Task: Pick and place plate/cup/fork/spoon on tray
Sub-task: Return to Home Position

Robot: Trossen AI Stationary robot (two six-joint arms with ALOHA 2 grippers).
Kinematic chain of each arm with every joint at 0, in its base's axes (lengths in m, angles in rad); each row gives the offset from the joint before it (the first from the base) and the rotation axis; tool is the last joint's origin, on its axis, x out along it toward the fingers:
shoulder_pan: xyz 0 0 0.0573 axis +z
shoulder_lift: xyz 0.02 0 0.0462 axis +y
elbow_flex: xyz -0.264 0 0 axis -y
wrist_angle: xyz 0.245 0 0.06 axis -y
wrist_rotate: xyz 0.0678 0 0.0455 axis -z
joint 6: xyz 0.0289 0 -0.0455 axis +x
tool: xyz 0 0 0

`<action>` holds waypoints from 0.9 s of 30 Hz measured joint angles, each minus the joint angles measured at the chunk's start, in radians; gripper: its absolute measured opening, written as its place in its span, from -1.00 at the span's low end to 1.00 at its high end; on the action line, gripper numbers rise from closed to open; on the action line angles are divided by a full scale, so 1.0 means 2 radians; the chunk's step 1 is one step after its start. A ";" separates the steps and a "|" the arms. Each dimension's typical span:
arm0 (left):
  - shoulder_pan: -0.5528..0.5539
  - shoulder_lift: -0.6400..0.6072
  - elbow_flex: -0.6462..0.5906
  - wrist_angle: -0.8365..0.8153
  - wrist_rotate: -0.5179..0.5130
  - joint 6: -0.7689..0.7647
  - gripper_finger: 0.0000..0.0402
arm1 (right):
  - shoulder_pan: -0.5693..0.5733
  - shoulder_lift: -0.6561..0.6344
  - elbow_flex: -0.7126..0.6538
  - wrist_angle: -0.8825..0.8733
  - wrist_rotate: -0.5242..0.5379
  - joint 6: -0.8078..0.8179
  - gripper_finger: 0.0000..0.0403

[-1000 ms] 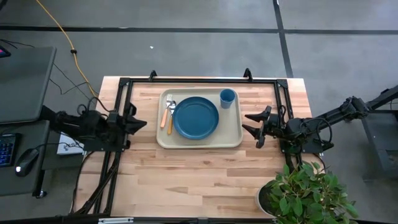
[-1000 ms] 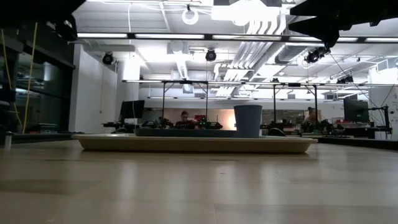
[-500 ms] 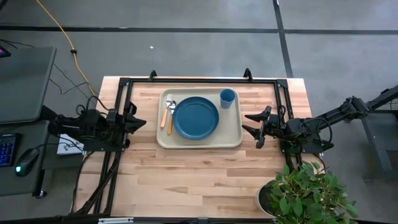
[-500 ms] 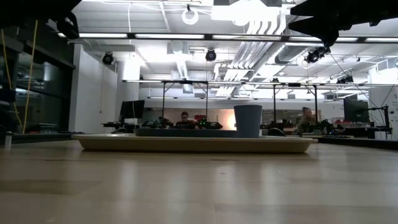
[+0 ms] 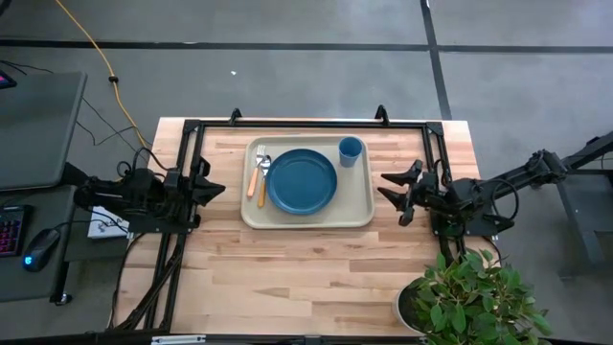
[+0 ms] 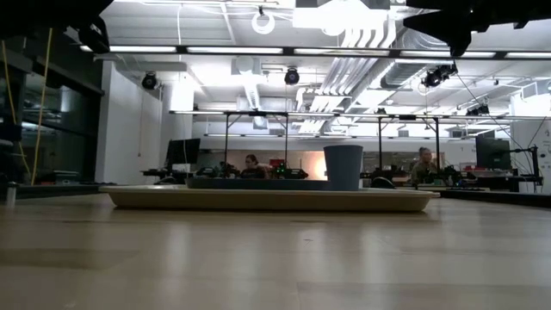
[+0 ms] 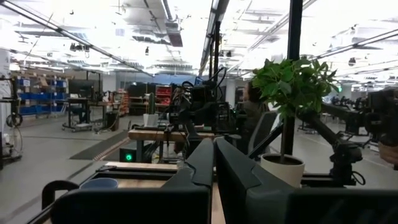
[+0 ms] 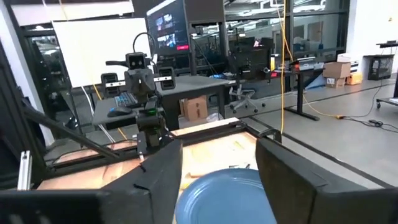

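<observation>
The cream tray (image 5: pixel 359 216) lies on the far middle of the table. On it rest the dark blue plate (image 5: pixel 302 180), the light blue cup (image 5: pixel 351 150) upright at its far right corner, and the fork (image 5: pixel 262 175) and spoon (image 5: pixel 253 180) side by side left of the plate. My left gripper (image 5: pixel 218 187) hangs shut and empty left of the tray; its wrist view (image 7: pixel 210 163) shows the fingers together. My right gripper (image 5: pixel 385 186) is open and empty right of the tray, and its wrist view (image 8: pixel 219 146) looks at the plate (image 8: pixel 224 196).
A potted plant (image 5: pixel 469 297) stands at the table's near right corner. A black frame rail (image 5: pixel 306 123) runs along the far edge and down both sides. Bare wood (image 5: pixel 287 278) lies between the tray and the near edge.
My right gripper has risen a little, still open. The tray and the things on it have not moved.
</observation>
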State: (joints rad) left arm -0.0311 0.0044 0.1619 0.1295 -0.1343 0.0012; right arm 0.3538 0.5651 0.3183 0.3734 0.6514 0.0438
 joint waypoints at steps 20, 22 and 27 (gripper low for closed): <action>0.000 0.000 0.000 -0.023 -0.002 -0.026 -1.00 | 0.000 -0.012 0.000 -0.055 -0.004 -0.002 -0.98; 0.000 0.000 0.000 -0.026 -0.002 -0.026 -1.00 | 0.000 -0.012 0.000 -0.059 -0.004 0.000 -0.99; 0.000 0.000 0.000 -0.028 -0.003 -0.027 -1.00 | 0.000 -0.025 0.000 -0.066 0.002 0.000 -1.00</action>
State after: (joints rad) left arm -0.0319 0.0044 0.1623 0.0741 -0.1394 -0.0532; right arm 0.3538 0.5146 0.3183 0.2420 0.6556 0.0442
